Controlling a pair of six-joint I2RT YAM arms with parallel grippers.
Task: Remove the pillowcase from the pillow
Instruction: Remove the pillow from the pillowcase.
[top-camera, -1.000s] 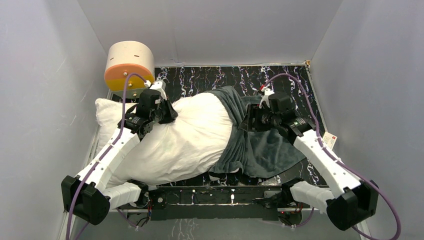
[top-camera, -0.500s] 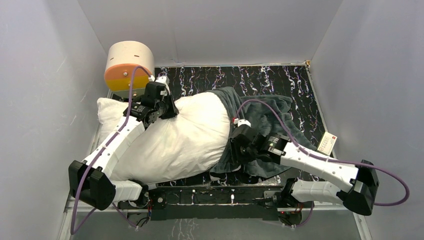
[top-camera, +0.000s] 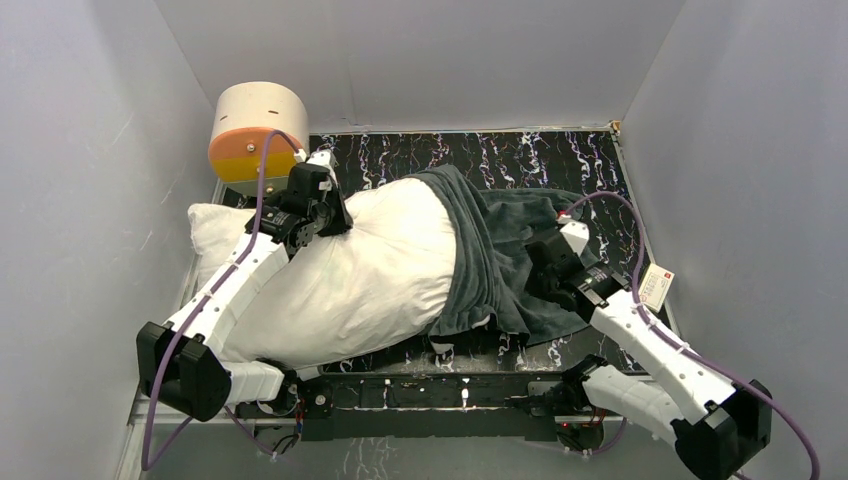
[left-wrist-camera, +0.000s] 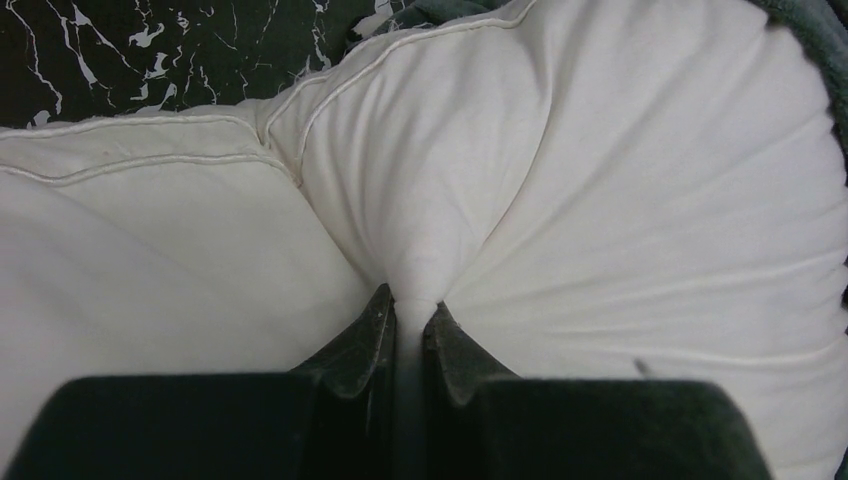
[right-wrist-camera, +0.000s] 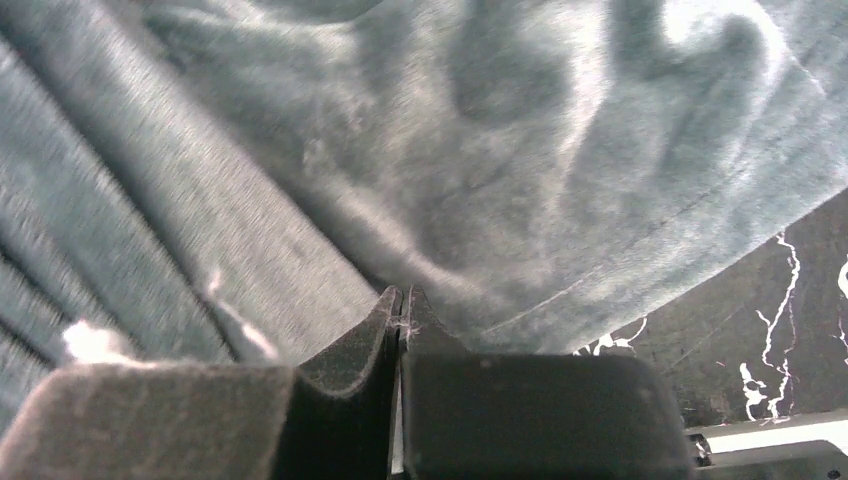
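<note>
The pillow (top-camera: 370, 270) lies across the left and middle of the overhead frame on the black, white-veined counter (top-camera: 480, 155). It is plump and wrinkled, with one corner reaching toward the left wall. Most of it is bare. Only its right end is covered by the pillowcase (top-camera: 500, 250), which shows its plain dark grey-green side. The pillowcase is bunched in folds from just above the centre of the frame down to the lower right, and its loose part is spread flat on the counter. The left arm (top-camera: 235, 285) runs up from the lower left over the pillow to its far upper edge. In the left wrist view its jaws are clenched on a pinch of the pillow (left-wrist-camera: 600, 200), and creases fan out from the grip across the white cloth. A sliver of pillowcase (left-wrist-camera: 825, 40) shows at the upper right corner and some counter (left-wrist-camera: 100, 50) at the upper left. The right arm (top-camera: 640, 330) comes in from the lower right and ends on the spread grey cloth at the right of centre. In the right wrist view its jaws are pressed tight together with nothing between them. The hem lies on the counter (right-wrist-camera: 760, 330) at the lower right. A cream-and-orange cylinder (top-camera: 258, 125) stands in the upper left corner, just beyond the pillow. A small white card (top-camera: 655, 287) lies at the counter's right edge.
</note>
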